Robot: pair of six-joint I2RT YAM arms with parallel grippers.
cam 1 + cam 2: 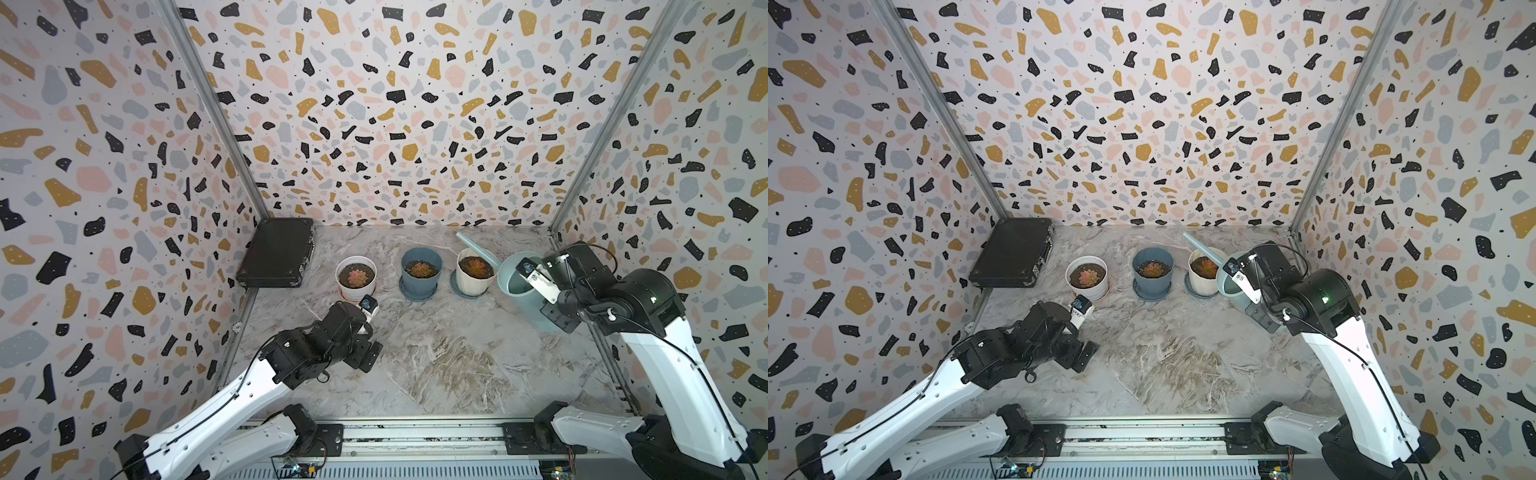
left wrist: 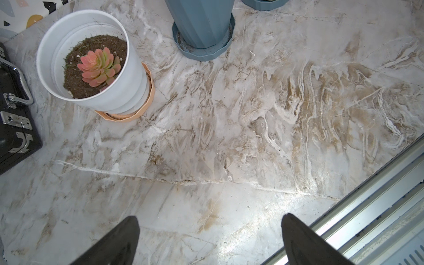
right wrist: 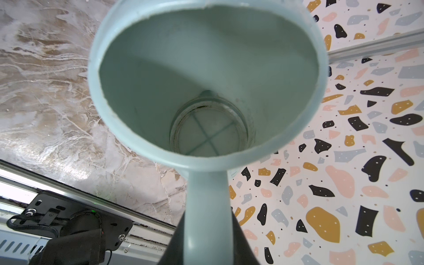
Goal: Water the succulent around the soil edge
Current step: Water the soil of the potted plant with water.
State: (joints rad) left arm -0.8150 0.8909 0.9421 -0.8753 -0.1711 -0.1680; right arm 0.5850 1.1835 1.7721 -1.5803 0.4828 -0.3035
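Note:
Three potted succulents stand in a row: a pink one in a white pot [image 1: 356, 277] [image 2: 98, 66], one in a blue pot [image 1: 421, 269], one in a cream pot [image 1: 475, 266]. My right gripper [image 3: 207, 220] is shut on the handle of a pale teal watering can [image 1: 517, 282] [image 3: 206, 80], held tilted just right of the cream pot. Its spout [image 1: 473, 245] crosses above that pot's far rim. Whether water is running cannot be made out. My left gripper [image 2: 210, 220] [image 1: 368, 340] hangs open over bare table, in front of the white pot.
A shut black case [image 1: 276, 253] [image 2: 13, 128] lies at the back left beside the white pot. Each pot stands on a saucer. Patterned walls close in three sides of the marble table [image 1: 436, 353]. A metal rail [image 1: 415, 436] runs along the front edge.

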